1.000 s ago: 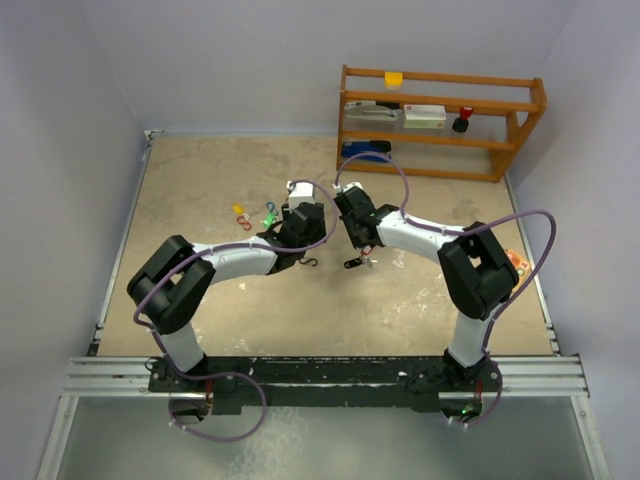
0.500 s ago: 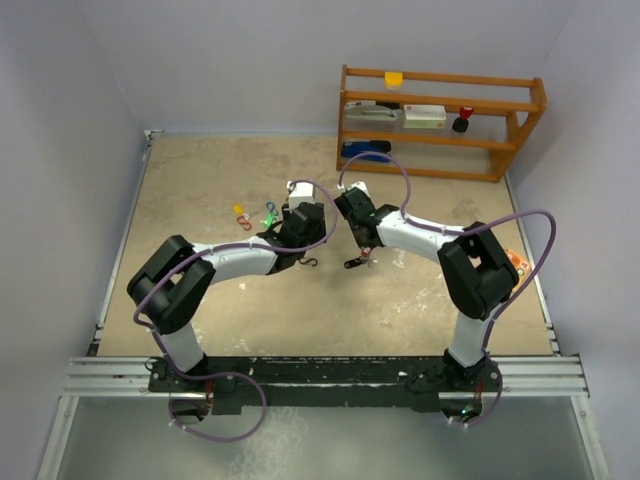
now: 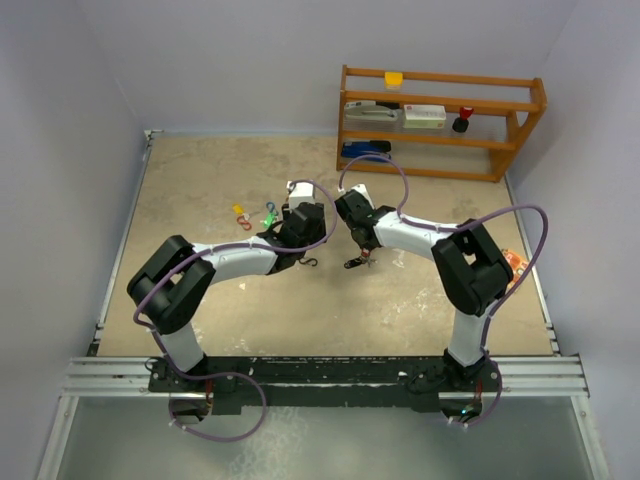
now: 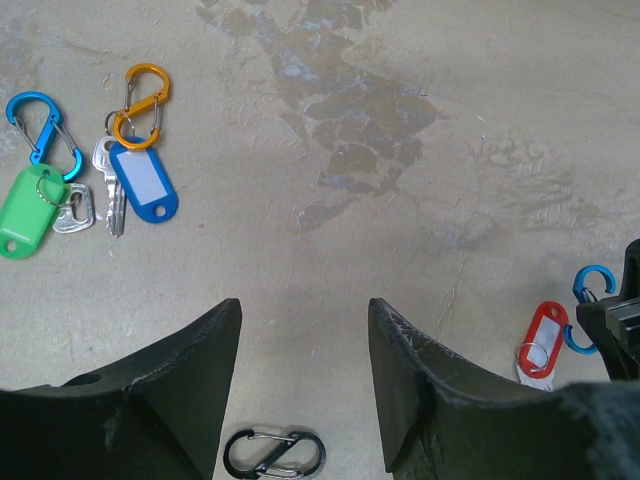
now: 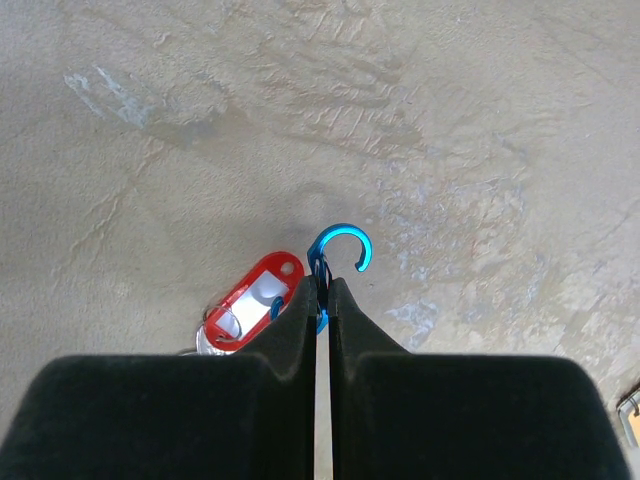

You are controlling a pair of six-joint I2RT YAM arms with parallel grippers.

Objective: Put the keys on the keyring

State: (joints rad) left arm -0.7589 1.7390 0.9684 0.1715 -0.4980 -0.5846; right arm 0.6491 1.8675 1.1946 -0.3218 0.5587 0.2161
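Note:
My right gripper (image 5: 320, 285) is shut on a blue S-shaped clip (image 5: 341, 249); its open hook sticks out past the fingertips. A silver key with a red tag (image 5: 250, 300) hangs on that clip, just above the floor. In the left wrist view the red tag (image 4: 542, 338) shows at the right edge. My left gripper (image 4: 303, 310) is open and empty above bare floor, with a black S-clip (image 4: 273, 453) lying under it. A blue-tagged key (image 4: 145, 186) on an orange clip (image 4: 141, 98) and a green-tagged key (image 4: 25, 215) by a blue clip (image 4: 40, 125) lie to the left.
A wooden shelf (image 3: 440, 120) with small items stands at the back right. A yellow tag and a red clip (image 3: 241, 216) lie left of the green one (image 3: 268, 215). An orange object (image 3: 516, 262) lies by the right wall. Walls close in on three sides.
The right arm has shifted slightly with the blue clip and red-tagged key in its grip. The left arm has not moved.

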